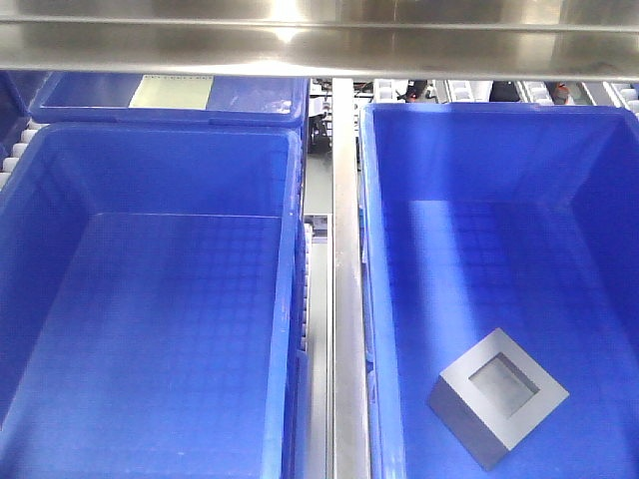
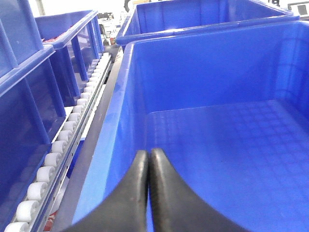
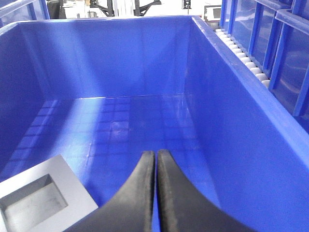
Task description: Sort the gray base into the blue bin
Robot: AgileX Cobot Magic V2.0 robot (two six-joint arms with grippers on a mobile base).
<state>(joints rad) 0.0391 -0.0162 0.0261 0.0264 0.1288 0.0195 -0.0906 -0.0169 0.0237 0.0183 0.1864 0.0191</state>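
The gray base (image 1: 497, 396) lies on the waffle floor of the right blue bin (image 1: 389, 299), near its front, recess facing up. It also shows in the right wrist view (image 3: 43, 198) at lower left. My right gripper (image 3: 155, 153) is shut and empty, above that bin's floor, just right of the base and apart from it. My left gripper (image 2: 148, 152) is shut and empty, over the left wall of the left blue bin (image 2: 120, 106), which holds nothing. Neither gripper shows in the front view.
A metal rail (image 1: 344, 279) runs between the two bins. A third blue bin (image 1: 170, 100) stands behind the left one. White roller tracks (image 2: 63, 140) and further blue crates (image 2: 29, 96) flank the bins; rollers (image 3: 241, 53) also line the right side. A steel beam (image 1: 319, 40) spans overhead.
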